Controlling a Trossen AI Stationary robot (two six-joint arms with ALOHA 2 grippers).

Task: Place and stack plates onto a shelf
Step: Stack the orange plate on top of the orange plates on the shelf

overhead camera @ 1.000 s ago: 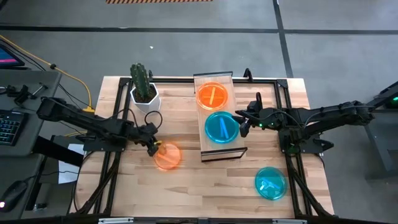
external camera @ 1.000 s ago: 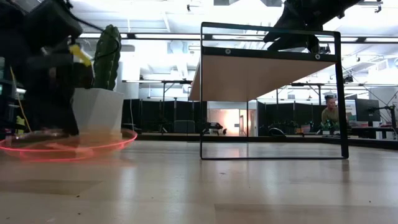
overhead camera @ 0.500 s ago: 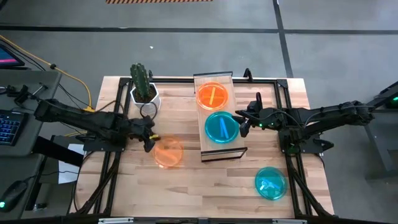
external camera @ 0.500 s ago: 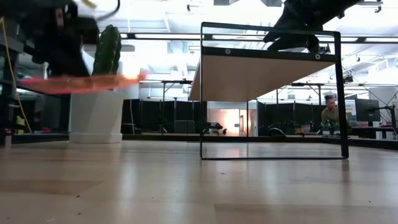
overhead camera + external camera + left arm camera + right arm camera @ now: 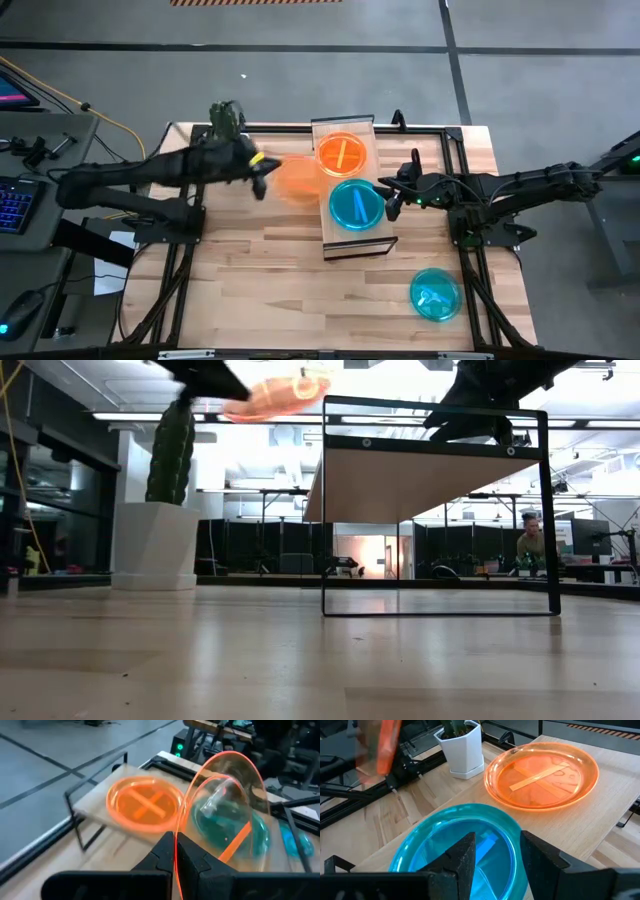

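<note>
A green cactus (image 5: 172,452) stands upright in a white hexagonal pot (image 5: 155,546) near the far left corner of a light butcher-block table (image 5: 300,280). A dark metal frame (image 5: 165,290) lies on top of the table along its edges. Left of the table sits a grey desk with a dark keyboard (image 5: 14,205) and a yellow cable (image 5: 110,125) running past it. The floor (image 5: 520,40) around the table is grey concrete with dark seams. Seen from table height, an open room with ceiling lights lies behind, and a person (image 5: 531,542) sits far back on the right.
</note>
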